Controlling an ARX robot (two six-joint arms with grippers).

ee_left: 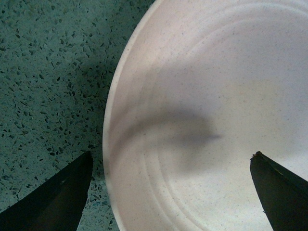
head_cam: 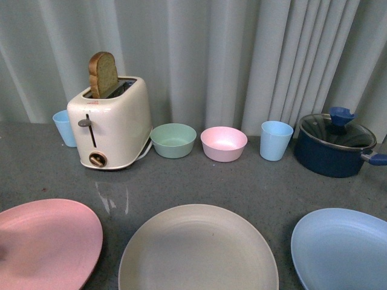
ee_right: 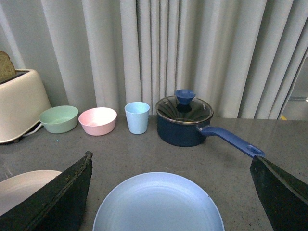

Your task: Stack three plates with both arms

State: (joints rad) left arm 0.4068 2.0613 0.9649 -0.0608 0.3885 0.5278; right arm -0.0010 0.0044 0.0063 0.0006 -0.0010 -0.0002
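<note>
Three plates lie along the table's front edge in the front view: pink plate at left, beige plate in the middle, light blue plate at right. Neither arm shows in the front view. My left gripper is open, close above the pink plate, one finger over the table beside the rim, the other over the plate. My right gripper is open and empty, hovering in front of the light blue plate, which lies between its fingers. The beige plate's edge shows beside it.
At the back stand a cream toaster with a bread slice, a light blue cup behind it, a mint bowl, a pink bowl, a light blue cup and a dark blue lidded pot with a long handle.
</note>
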